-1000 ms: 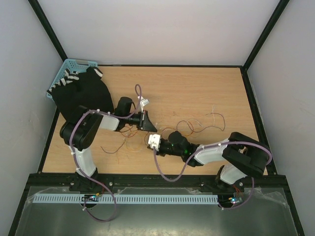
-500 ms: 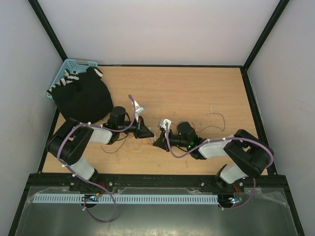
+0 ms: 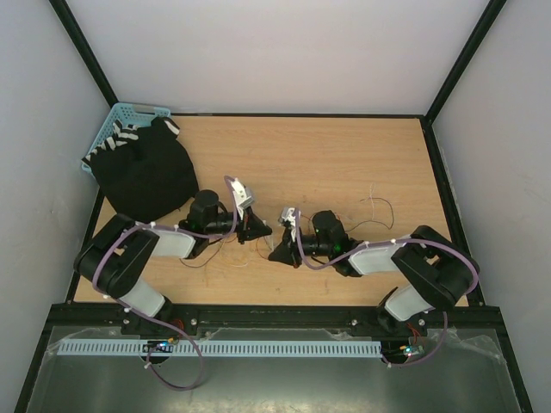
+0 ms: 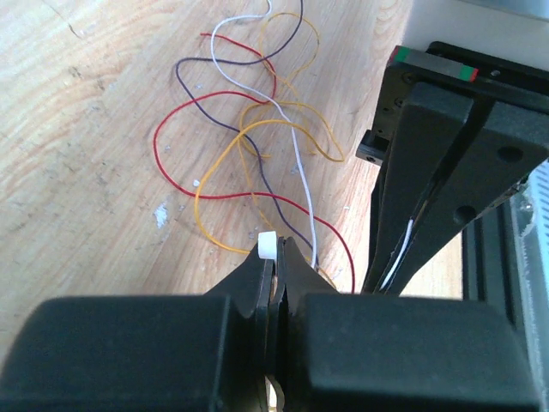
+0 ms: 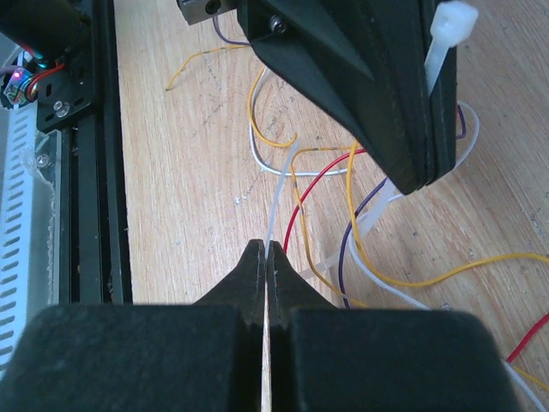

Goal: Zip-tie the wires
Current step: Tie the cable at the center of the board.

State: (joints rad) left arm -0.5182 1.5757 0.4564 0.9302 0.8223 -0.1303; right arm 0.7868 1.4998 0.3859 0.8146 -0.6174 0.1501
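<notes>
While the left pincer (image 4: 274, 259) grips the zip tie (image 4: 267, 246) by its head and the right pincer (image 5: 266, 255) its tail, the wires (image 4: 249, 129) sprawl at twelve o'clock, seemingly unbundled.

White walls (image 3: 258, 60) boxing a table (image 3: 344, 155) suggest a lab

Thin curly wires (image 4: 255, 113) in red, orange, purple and white, tangled loose, lying flat on the worktop (image 4: 77, 103), pale zip tie (image 5: 449, 27) among them, head nipped in left pincer (image 4: 276, 251), tail clamped in right pincer (image 5: 267, 251)
</notes>
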